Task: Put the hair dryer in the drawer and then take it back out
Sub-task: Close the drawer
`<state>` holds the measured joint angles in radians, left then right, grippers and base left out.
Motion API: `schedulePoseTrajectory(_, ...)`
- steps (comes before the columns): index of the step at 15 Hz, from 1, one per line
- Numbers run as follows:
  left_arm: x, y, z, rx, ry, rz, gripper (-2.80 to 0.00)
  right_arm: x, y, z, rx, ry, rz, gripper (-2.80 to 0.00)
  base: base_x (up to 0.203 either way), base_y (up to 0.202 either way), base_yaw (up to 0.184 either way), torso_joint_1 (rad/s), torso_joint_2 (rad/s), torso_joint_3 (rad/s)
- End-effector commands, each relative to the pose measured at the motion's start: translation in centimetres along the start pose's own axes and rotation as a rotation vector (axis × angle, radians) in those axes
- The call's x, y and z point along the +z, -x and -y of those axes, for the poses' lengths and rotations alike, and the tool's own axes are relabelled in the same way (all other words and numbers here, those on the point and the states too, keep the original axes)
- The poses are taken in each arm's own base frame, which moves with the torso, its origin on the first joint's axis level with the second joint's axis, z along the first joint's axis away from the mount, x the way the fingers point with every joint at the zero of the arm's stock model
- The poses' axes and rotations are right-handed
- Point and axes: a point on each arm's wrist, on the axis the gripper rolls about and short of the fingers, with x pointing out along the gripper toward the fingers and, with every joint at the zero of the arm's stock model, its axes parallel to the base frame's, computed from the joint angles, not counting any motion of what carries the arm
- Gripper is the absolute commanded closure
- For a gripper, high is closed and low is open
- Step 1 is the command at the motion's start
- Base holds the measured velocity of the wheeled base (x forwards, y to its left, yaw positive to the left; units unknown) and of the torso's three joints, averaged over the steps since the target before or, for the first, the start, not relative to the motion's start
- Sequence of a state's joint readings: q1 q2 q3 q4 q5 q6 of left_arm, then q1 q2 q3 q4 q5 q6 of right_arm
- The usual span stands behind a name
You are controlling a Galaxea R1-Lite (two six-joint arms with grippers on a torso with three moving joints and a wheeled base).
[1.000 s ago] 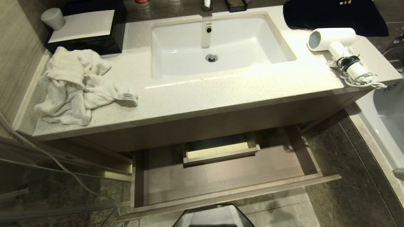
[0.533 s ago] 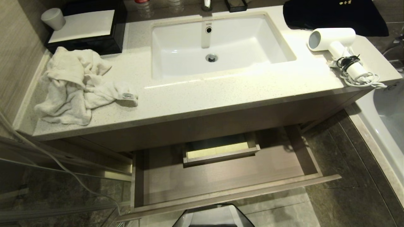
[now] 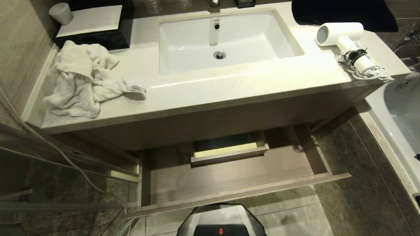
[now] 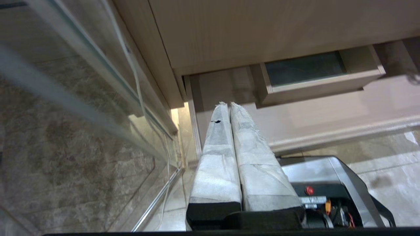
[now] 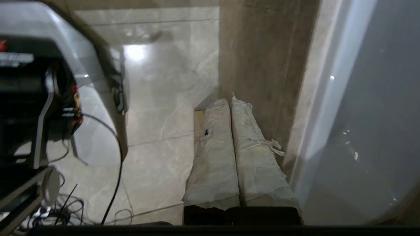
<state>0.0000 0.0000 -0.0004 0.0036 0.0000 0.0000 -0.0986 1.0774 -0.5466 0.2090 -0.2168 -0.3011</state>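
The white hair dryer (image 3: 344, 37) lies on the right end of the vanity counter (image 3: 229, 91), its coiled cord (image 3: 369, 70) bound by a black strap near the counter's corner. Below the counter the grey-brown drawer (image 3: 236, 178) stands pulled out and bare inside, with a boxed cut-out (image 3: 228, 149) at its back; it also shows in the left wrist view as the drawer (image 4: 328, 111). My left gripper (image 4: 229, 104) is shut and empty, low by the drawer's left front corner. My right gripper (image 5: 228, 100) is shut and empty, low over the floor beside a bathtub. Neither gripper shows in the head view.
A white sink (image 3: 226, 39) fills the counter's middle. A crumpled white towel (image 3: 85, 78) lies at the left, behind it a black tray (image 3: 95, 24) with a cup (image 3: 60, 13). A black cloth (image 3: 344, 11) lies behind the dryer. A bathtub (image 3: 400, 111) borders the right. My base (image 3: 221, 223) stands before the drawer.
The whole head view has shifted: the counter sits higher in the picture and more of my base shows at the bottom, so the camera moved. The dryer and drawer stayed put.
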Motion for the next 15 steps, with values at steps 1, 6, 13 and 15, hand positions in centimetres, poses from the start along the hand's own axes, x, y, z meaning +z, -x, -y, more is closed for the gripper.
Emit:
schedulePoseTrajectory(1, 0.03, 0.02, 0.0, 0.0, 0.0, 0.003, 0.0, -0.19, -0.17, -0.18, 0.014, 0.007, -0.009, 0.0, 0.0, 0.0, 0.0, -0.188, -0.13, -0.312)
schedulePoseTrajectory(6, -0.01, 0.0, 0.0, 0.0, 0.0, 0.0, 0.0, -0.95, -0.43, -0.73, 0.04, 0.029, -0.034, 0.0, 0.0, 0.0, 0.0, -0.171, -0.17, -0.333)
schedulePoseTrajectory(13, 0.04, 0.01, 0.0, 0.0, 0.0, 0.002, 0.0, -1.01, -0.41, -0.78, 0.032, 0.027, -0.035, 0.0, 0.0, 0.0, 0.0, -0.122, 0.05, -0.072)
schedulePoseTrajectory(15, -0.01, 0.0, 0.0, 0.0, 0.0, 0.0, 0.0, -1.12, -0.54, -0.87, 0.036, 0.026, -0.032, 0.0, 0.0, 0.0, 0.0, -0.184, 0.33, 0.12)
